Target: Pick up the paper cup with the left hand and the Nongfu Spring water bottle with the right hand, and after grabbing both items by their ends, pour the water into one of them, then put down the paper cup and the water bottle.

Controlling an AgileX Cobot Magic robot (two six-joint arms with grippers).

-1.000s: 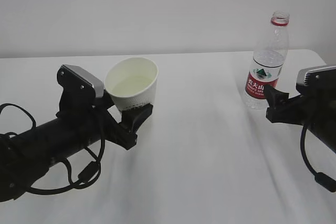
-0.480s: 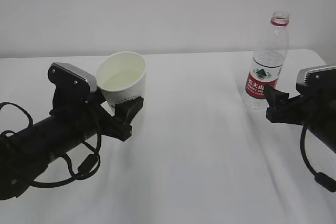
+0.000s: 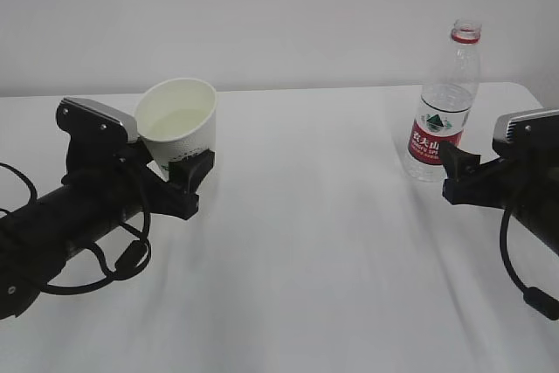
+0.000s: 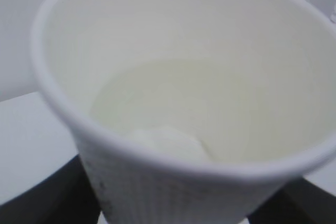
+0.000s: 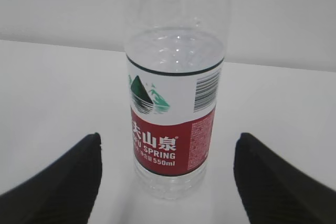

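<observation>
Gripping the tilted paper cup (image 3: pixel 179 128), the left end effector (image 3: pixel 175 179) risks spilling water; the released right end effector (image 5: pixel 167 182) could topple the uncapped bottle (image 3: pixel 442 115) near the desk's (image 3: pixel 332 259) far right corner.

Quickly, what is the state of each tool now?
Left tool: closed on the paper cup.
Right tool: open, empty, close in front of the standing Nongfu Spring water bottle.

White cup, red-labelled bottle

The cup (image 3: pixel 179 124) is showing a cream inside; the clear bottle (image 3: pixel 444 111) is wearing a red-and-white label, green mountain logo, red neck ring.
</observation>
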